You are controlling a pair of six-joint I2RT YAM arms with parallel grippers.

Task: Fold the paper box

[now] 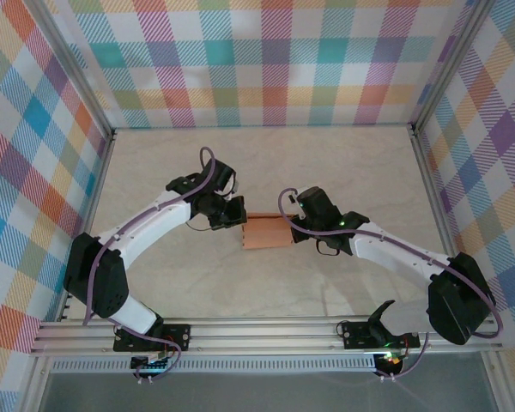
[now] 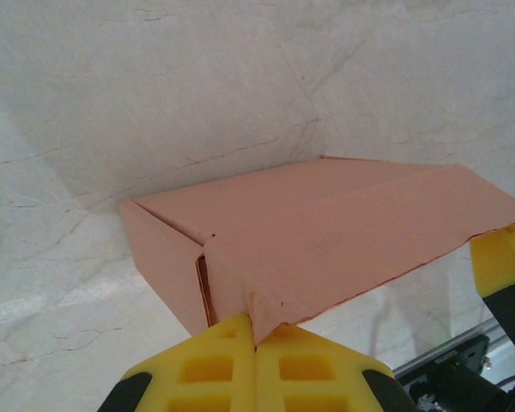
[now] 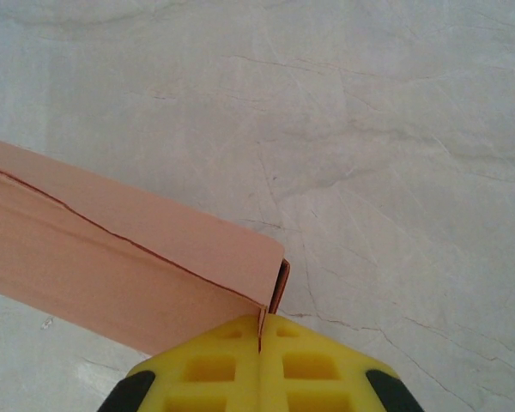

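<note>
The paper box sits in the middle of the overhead frame on the pale marbled bench, between the left arm and the right arm. Each arm meets one end of it.

The left jaws are closed, pinching a corner of the lid flap at the bottom centre of the left wrist frame. From there the box runs up and to the right, with its lid sagging a little over an open end. The right jaws are closed too, nipping the thin wall edge at the corner of the box at the bottom centre of the right wrist frame. I cannot tell whether the box rests fully on the bench or is lifted a touch.

This looks to me like the closing of the lid, with most of the folding done. To do it well, I would have the right side act as the anchor and hold its end square. The left side should swing the flap down along its crease rather than dragging it outward. The card is thin, so any pull apart between the two pinches could tear or buckle it. A slow arc and a firm press should let the flap seat without crumpling the corner.
</note>
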